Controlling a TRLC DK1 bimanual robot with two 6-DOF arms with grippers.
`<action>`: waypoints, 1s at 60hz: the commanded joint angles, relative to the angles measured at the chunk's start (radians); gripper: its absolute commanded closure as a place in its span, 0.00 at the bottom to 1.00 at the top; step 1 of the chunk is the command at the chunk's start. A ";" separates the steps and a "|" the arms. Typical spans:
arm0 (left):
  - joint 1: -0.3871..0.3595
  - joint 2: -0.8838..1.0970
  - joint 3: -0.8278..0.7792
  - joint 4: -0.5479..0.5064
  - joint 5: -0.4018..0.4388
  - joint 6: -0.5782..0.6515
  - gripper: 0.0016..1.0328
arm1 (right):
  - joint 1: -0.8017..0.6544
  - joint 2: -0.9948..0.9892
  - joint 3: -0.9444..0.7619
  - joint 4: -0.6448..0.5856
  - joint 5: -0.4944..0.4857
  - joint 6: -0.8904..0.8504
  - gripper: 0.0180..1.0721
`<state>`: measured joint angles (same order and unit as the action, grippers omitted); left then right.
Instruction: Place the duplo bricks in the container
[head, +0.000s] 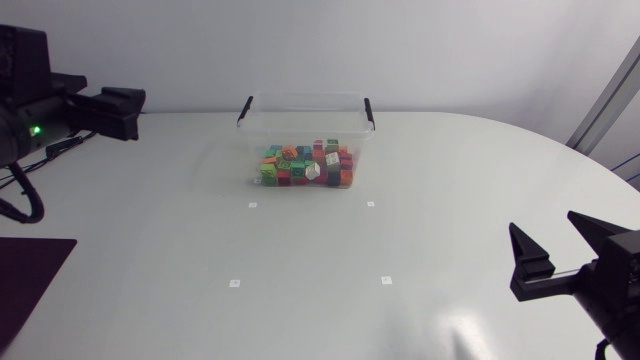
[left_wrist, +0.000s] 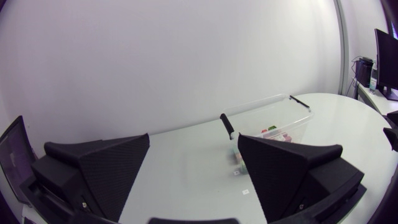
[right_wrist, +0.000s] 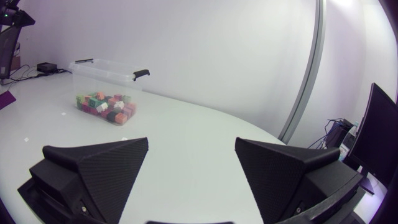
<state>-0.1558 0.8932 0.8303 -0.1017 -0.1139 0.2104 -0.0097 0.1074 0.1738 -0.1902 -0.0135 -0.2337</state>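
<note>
1. The left gripper (head: 135, 113) is held at the far left edge of the table (head: 200, 250), jaws spread wide with nothing gripped. The container (head: 305, 103) lies ahead of it, and this arm is judged the nearer.
2. The duplo bricks (head: 305, 165) are heaped inside the container, whose long axis is laid from arm to arm. No loose brick is seen.
3. The right gripper (head: 543, 228) is held well apart, jaws released and empty.

Bricks (head: 305, 165) heaped in the container (head: 305, 97) are too small to count; the left hand (left_wrist: 193, 140) hides part of it.
</note>
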 joint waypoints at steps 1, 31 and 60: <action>0.029 -0.068 -0.069 0.014 -0.004 0.012 0.04 | -0.012 -0.017 -0.040 0.003 0.006 -0.016 0.04; 0.116 -0.396 -0.358 0.031 0.019 0.072 0.04 | -0.035 -0.109 -0.082 0.000 0.010 -0.016 0.05; 0.136 -0.641 -0.590 0.066 0.066 -0.067 0.04 | -0.013 -0.108 -0.127 0.094 0.012 0.107 0.05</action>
<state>-0.0326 0.2890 0.2886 -0.0540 -0.0582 0.1894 -0.0330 0.0044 0.0811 -0.1223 -0.0093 -0.1638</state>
